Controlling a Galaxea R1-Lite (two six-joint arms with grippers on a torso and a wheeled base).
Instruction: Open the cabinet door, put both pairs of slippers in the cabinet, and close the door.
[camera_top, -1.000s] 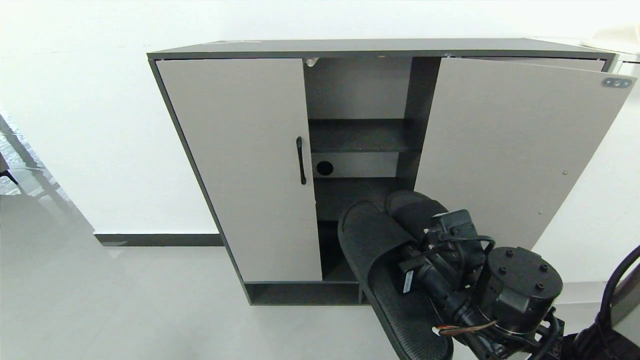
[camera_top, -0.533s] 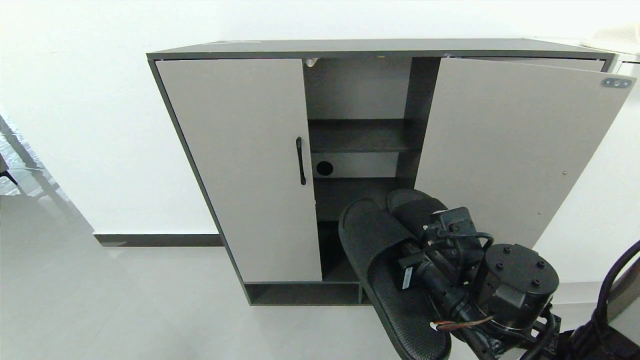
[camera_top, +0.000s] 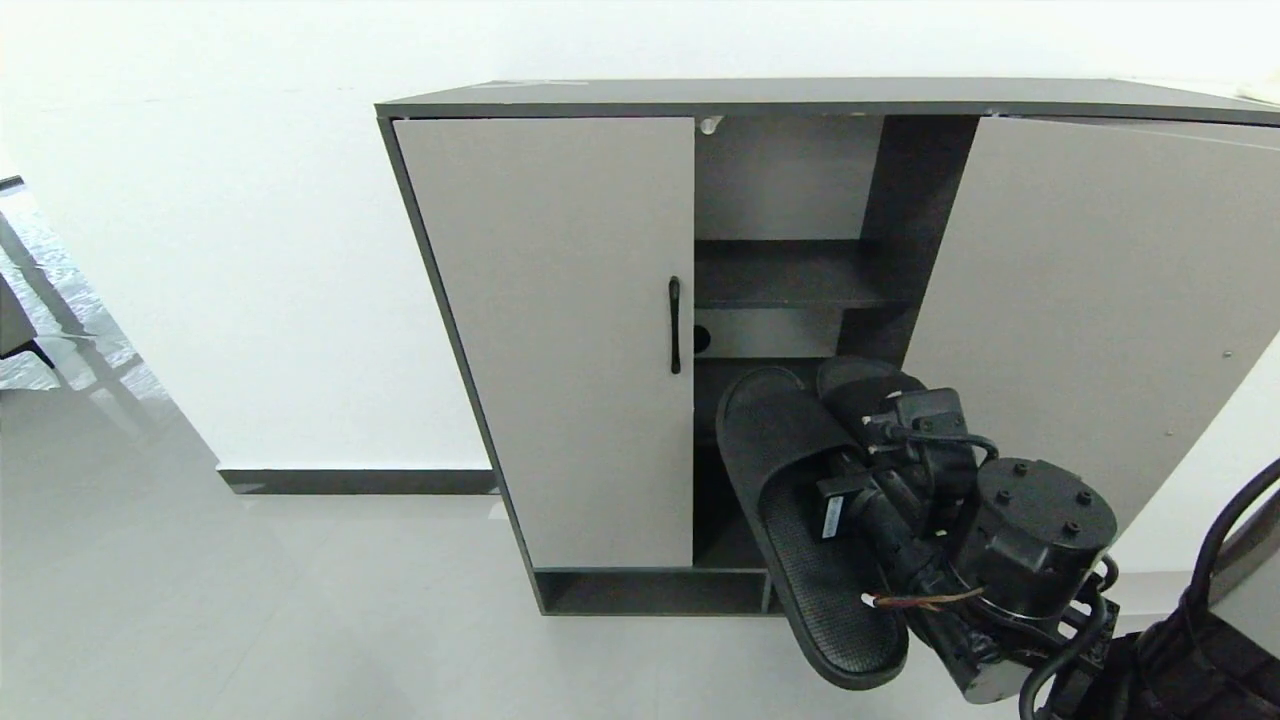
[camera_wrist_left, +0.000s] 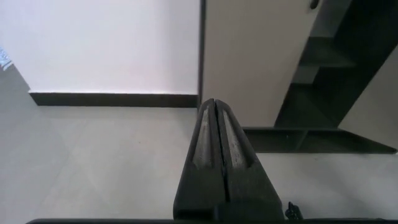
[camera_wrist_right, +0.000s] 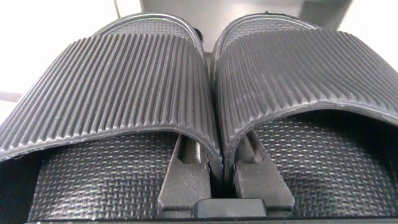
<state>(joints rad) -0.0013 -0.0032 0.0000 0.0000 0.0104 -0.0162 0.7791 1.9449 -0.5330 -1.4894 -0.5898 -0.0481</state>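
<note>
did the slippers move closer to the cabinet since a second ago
Yes: against the left door handle, the slippers now sit higher and closer to it; the camera also shifted.

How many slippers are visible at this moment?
2. The right gripper holds both before the cabinet: the left slipper nearer the closed door, the right slipper nearer the open door. Others may be hidden.

A glossy grey floor (camera_top: 250, 620) spreads across the head view from 6 to 9 o'clock, mirroring pale light; a plain white wall (camera_top: 200, 200) rises behind it from 9 to 12 o'clock; a dark baseboard (camera_top: 360, 481) runs along the foot of that wall at about 8 o'clock; at the 9 o'clock edge a dark furniture leg (camera_top: 18, 340) stands on the floor, slanted dark reflections beside it.
</note>
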